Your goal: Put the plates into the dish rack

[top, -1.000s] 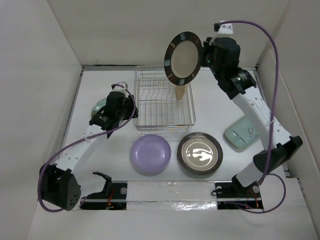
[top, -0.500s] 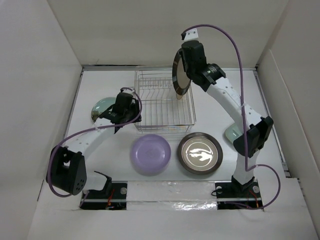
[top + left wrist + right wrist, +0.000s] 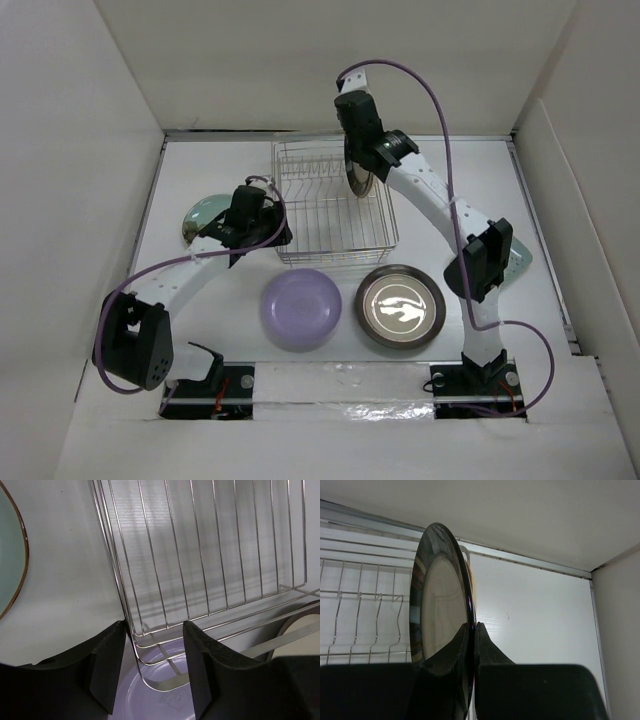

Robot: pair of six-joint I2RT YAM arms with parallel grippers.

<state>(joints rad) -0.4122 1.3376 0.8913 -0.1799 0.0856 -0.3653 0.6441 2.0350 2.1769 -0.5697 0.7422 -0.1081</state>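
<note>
My right gripper is shut on the rim of the cream plate with a dark patterned rim. It holds the plate upright and edge-on over the right side of the dish rack. In the right wrist view the fingers pinch the plate, with the rack wires to the left. My left gripper is open, its jaws either side of the rack's near-left corner wire. The lavender plate, the silver plate and the pale green plate lie flat on the table.
The mint squarish plate lies at the right, mostly hidden behind my right arm. White walls close in the table at the back and both sides. A thin tan edge shows just behind the held plate.
My right arm has swung the cream plate left and down over the rack and turned it edge-on. My left gripper has sunk a little at the rack's near-left corner.
</note>
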